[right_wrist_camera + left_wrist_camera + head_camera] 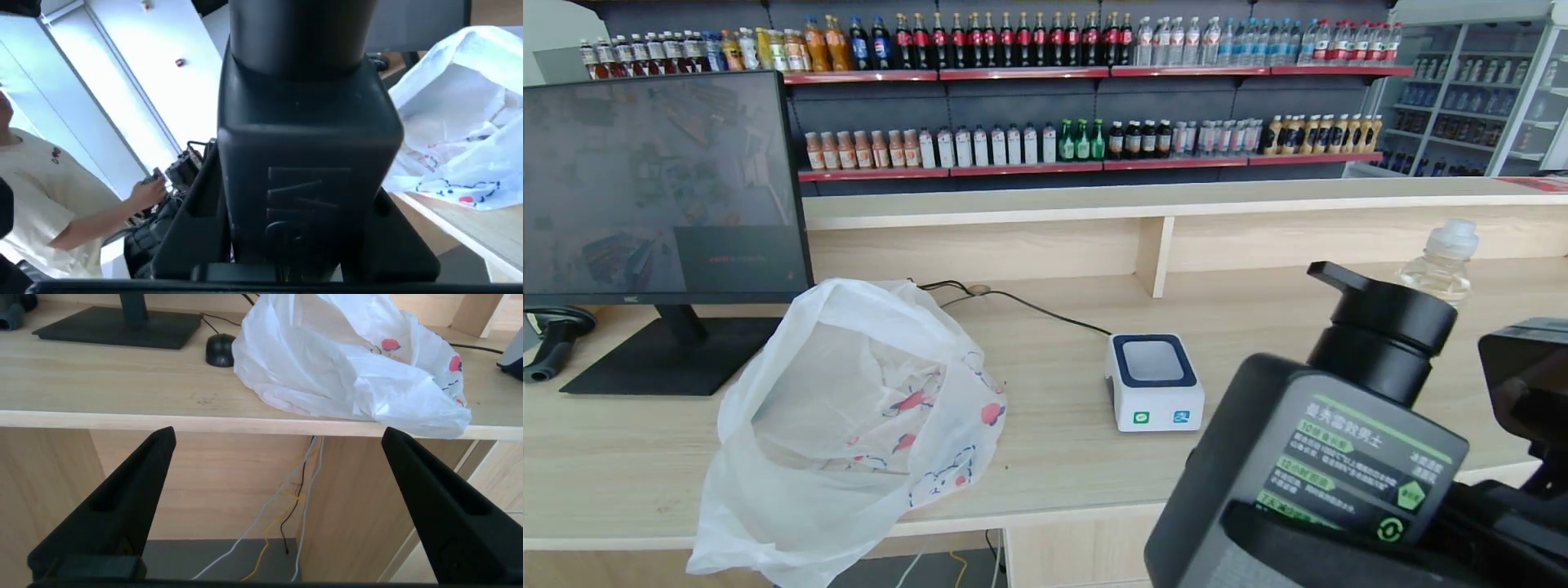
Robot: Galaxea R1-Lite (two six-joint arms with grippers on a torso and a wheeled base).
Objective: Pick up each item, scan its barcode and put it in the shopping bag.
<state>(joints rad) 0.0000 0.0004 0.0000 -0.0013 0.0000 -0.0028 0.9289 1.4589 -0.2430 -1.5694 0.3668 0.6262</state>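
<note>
Pump bottle (1307, 465), black, clamped in my right gripper (298, 220), raised right of scanner (1153, 380); scan not yet done, I judge. Left gripper (278, 441) spread apart in front of desk (1054, 457) edge. Shopping bag (849, 425) looks empty; clear bottle (1441, 265) left to do.

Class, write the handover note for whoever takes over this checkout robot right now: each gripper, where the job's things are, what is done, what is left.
Left gripper: open, holding nothing, in front of the counter edge.
Right gripper: shut on the black pump bottle, held up in the air to the right of the scanner, not over it.
The bag lies slumped on the counter, left of the scanner; nothing clearly inside.
A clear bottle stands on the counter at far right.
Done: pump bottle picked up.
Left: scan and bag it, then likely the clear bottle.
</note>
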